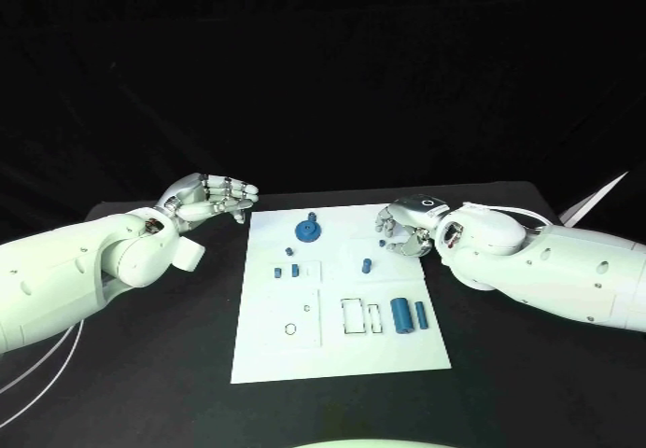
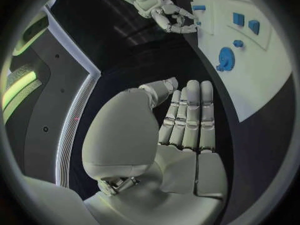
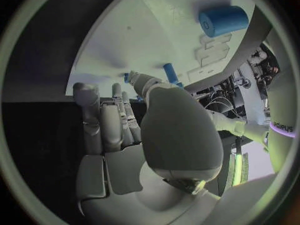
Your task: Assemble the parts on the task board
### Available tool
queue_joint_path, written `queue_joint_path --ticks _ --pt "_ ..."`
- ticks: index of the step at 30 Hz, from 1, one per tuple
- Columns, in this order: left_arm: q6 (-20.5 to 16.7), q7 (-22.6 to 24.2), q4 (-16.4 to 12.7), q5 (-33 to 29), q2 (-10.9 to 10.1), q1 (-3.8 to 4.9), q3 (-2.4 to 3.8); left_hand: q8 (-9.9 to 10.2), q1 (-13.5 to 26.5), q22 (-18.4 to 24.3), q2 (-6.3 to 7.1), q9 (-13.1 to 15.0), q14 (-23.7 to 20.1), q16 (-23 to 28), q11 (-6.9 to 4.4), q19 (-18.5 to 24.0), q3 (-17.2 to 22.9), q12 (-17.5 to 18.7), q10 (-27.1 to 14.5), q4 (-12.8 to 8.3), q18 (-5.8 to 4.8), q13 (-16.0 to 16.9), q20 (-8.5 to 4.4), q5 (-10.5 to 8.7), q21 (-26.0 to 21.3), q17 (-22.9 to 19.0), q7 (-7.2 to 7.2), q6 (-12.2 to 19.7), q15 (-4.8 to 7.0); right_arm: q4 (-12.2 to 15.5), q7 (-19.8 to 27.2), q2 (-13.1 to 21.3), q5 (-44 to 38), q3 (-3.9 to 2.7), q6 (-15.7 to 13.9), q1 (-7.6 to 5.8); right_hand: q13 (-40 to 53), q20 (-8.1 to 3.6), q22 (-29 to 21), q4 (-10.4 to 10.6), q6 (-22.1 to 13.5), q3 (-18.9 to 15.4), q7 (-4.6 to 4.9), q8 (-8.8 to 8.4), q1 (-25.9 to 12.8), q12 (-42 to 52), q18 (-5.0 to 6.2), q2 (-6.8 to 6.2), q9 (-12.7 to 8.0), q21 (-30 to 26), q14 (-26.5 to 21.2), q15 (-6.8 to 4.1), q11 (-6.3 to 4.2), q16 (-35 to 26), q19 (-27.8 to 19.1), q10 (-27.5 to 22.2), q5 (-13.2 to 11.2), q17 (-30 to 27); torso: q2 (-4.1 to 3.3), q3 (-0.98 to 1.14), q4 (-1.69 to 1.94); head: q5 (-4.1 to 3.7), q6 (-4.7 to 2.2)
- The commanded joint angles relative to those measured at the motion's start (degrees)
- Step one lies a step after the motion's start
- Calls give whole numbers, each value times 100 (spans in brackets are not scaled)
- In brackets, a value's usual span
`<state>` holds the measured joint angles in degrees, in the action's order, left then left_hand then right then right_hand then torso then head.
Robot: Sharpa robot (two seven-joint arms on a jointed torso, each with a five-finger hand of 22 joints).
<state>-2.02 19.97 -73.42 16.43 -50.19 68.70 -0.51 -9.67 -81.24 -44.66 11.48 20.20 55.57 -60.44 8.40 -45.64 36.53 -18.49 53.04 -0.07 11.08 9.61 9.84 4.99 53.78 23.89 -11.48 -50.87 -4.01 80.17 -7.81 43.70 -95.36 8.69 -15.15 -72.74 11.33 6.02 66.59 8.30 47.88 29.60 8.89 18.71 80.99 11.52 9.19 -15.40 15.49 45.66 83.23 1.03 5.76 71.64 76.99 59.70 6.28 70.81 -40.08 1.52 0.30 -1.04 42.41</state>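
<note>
On the white board lie small blue parts, among them a gear: likely light, rigid, slick; pinch each at its sides. Left hand and right hand hold nothing, fingers loosely apart.

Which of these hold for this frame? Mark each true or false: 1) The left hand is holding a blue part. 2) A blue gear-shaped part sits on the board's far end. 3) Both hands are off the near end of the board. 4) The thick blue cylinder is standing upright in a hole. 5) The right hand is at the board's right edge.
1) False: the left hand holds nothing, over the black table beside the task board.
2) True: the blue gear lies there.
3) True.
4) False: the thick blue cylinder lies on its side next to a thinner blue pin.
5) True: the right hand is there.
</note>
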Motion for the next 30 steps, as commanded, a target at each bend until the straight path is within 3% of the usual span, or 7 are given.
queue_joint_path --ticks 1,6,11,24,27,30 --pt "2 98 -42 -143 -25 1 5 -110 110 61 -18 -70 -35 94 15 81 -68 -76 -15 59 -52 42 -8 -13 -76 -70 -46 56 -23 -25 -14 -68 -83 1 -17 38 -66 -10 113 -51 307 152 61 -87 -80 -69 -206 -47 -44 138 236 -1 18 120 191 2 5 131 -1 -4 0 -21 14" --pt "-37 160 -37 -198 -52 1 5 -112 113 75 -22 -71 -37 104 15 76 -80 -81 -17 60 -53 42 -6 -12 -94 -74 -46 60 -24 -19 -22 -122 -107 2 12 83 -171 -32 322 -83 501 280 -1 -73 -146 -99 -249 12 -33 470 312 -30 -28 302 293 210 60 281 1 10 2 -15 33" --pt "-68 175 -54 -176 -75 2 5 -119 116 92 -28 -72 -41 118 16 70 -93 -86 -21 60 -52 41 -5 -11 -117 -80 -47 60 -25 -58 -92 -168 -155 3 36 125 -250 -58 461 -137 664 439 -36 -50 -181 -146 -279 95 -10 675 345 -59 -65 399 347 408 97 357 -1 3 4 -18 42" --pt "-63 156 -136 -81 -106 2 4 -130 108 123 -44 -74 -54 153 18 60 -110 -94 -33 53 -53 39 -5 -10 -158 -95 -48 60 -26 -127 -244 -226 -318 3 47 156 -315 -75 561 -204 756 571 -52 -43 -222 -214 -299 173 11 813 352 -75 -88 435 379 533 110 378 6 11 -2 -5 66" --pt "-60 149 -148 -72 -110 2 4 -132 110 131 -47 -75 -57 162 19 58 -115 -95 -37 54 -53 38 -4 -10 -168 -98 -49 63 -27 -138 -252 -234 -326 3 46 160 -353 -87 640 -288 817 708 -68 -37 -227 -255 -314 245 30 921 354 -91 -105 456 404 635 -39 388 6 11 -6 -5 70" --pt "-54 139 -162 -62 -114 2 4 -133 112 138 -50 -76 -60 170 20 58 -119 -96 -41 55 -53 37 -3 -10 -178 -102 -51 65 -28 -155 -268 -248 -348 4 36 168 -364 -102 731 -374 898 820 -87 -4 -223 -276 -334 354 62 1060 360 -111 -133 487 436 749 -38 411 3 14 -4 -15 71"
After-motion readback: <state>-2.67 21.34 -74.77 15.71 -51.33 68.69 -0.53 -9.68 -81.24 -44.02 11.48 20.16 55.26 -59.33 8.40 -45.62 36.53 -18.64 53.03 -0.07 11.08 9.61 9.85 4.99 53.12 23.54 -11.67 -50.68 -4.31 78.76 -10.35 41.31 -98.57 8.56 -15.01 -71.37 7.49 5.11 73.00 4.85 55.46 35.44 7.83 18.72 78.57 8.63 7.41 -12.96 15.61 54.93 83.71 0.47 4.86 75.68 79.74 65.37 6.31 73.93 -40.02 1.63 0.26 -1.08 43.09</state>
